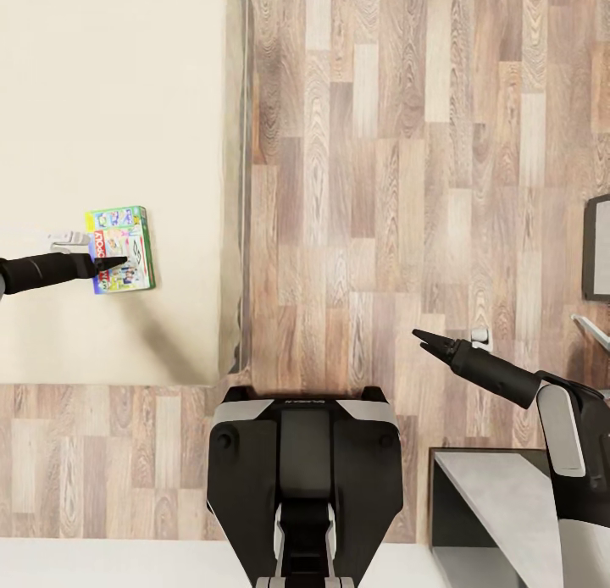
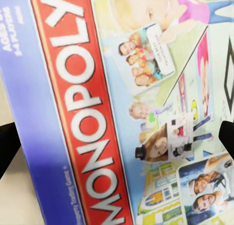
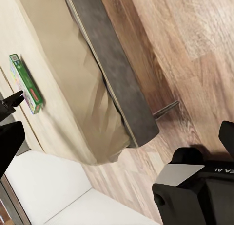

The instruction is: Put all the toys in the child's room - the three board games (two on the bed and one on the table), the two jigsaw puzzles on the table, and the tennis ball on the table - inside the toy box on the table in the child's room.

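Note:
A green Monopoly board game (image 1: 123, 247) lies flat on the cream bed (image 1: 110, 105), near the mattress's right side. My left gripper (image 1: 119, 262) hovers over the box's lower half. In the left wrist view the printed lid (image 2: 122, 88) is close up, and the dark fingertips (image 2: 7, 142) stand wide apart at either side, so the gripper (image 2: 117, 137) is open. My right gripper (image 1: 424, 337) hangs open above the wood floor, empty; its view takes in the bed's edge and the box (image 3: 24, 84) from afar.
The bed's grey side frame (image 1: 237, 190) runs along the plank floor (image 1: 381, 190). A grey-topped furniture corner (image 1: 500, 495) sits at lower right, a dark framed object (image 1: 597, 249) at the right edge. My black base (image 1: 305, 461) stands at the bed's corner.

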